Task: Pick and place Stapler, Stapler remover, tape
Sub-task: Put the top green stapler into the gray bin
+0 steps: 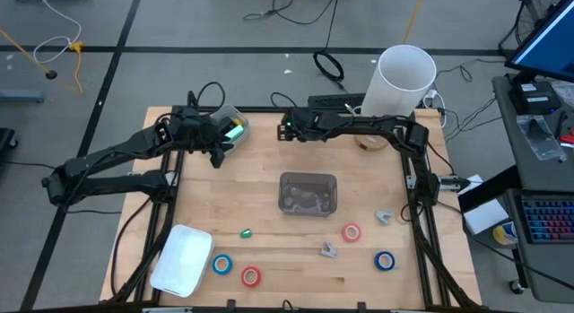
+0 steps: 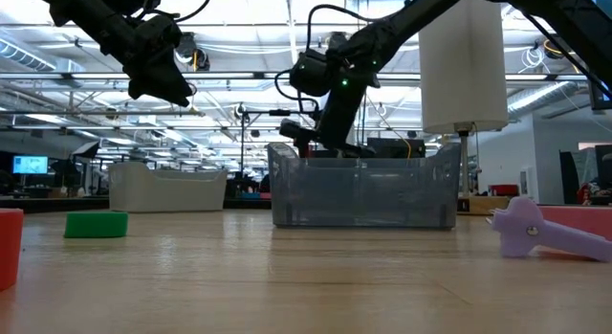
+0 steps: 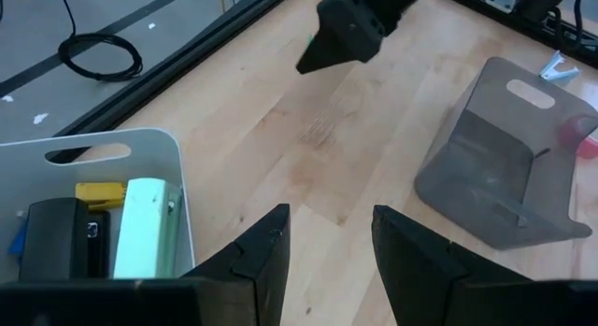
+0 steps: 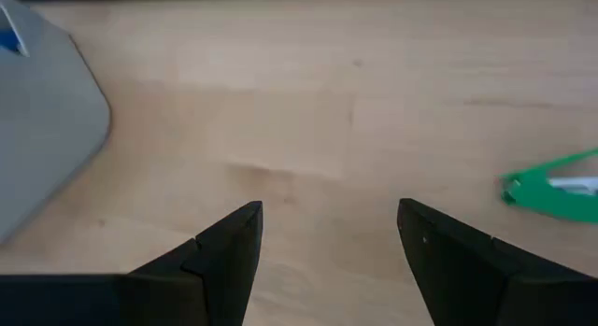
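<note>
The mint-green stapler [image 3: 145,228] lies in a small white bin [image 1: 231,126] at the table's far left, beside a yellow and a black item. My left gripper [image 3: 327,242] hovers open and empty just beside that bin [image 1: 216,153]. My right gripper [image 4: 327,242] hangs open and empty above bare wood at the far middle [image 1: 286,128]. Tape rolls lie flat on the near half: blue [image 1: 221,264], red [image 1: 250,276], red [image 1: 351,231] and blue [image 1: 385,260]. Two stapler removers rest near them [image 1: 328,250] [image 1: 384,217]; one shows purple in the low view [image 2: 535,229].
A grey see-through bin [image 1: 308,193] stands at the table's centre. A white tray [image 1: 184,257] sits at the near left corner, with a small green object [image 1: 245,232] to its right. A tall white cylinder [image 1: 402,80] stands at the far right.
</note>
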Controlling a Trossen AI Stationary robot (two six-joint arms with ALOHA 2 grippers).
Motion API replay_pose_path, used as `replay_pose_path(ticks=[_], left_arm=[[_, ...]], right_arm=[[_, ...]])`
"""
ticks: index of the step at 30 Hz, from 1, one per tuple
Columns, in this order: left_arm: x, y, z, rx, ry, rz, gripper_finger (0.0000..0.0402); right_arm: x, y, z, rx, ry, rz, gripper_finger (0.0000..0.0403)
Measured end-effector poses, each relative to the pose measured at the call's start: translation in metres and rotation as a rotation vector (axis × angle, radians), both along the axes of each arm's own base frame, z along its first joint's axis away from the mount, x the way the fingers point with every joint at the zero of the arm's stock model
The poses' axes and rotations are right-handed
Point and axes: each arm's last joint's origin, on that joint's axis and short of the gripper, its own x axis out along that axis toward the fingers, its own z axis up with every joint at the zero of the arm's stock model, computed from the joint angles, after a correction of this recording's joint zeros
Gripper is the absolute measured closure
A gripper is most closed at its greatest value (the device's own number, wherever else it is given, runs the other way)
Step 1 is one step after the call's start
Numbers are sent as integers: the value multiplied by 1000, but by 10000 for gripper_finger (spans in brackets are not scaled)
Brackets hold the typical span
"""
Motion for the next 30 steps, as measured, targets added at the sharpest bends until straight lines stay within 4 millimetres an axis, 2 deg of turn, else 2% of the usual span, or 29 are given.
replay_pose_path(ticks=[5,14,22,30], left_arm=[[0,0,0,1,0,-1,250],[0,0,0,19,7,-13,250],[0,0,0,25,10,-19,250],[0,0,0,48,16,-35,250]], right_arm=[[-1,0,-6,2,-24,-19,161],[-14,-13,-19,125,-60,-127,161],[-16,-19,-19,121,-72,-144,161],[-17,-21,-18,57,-30,-82,161]])
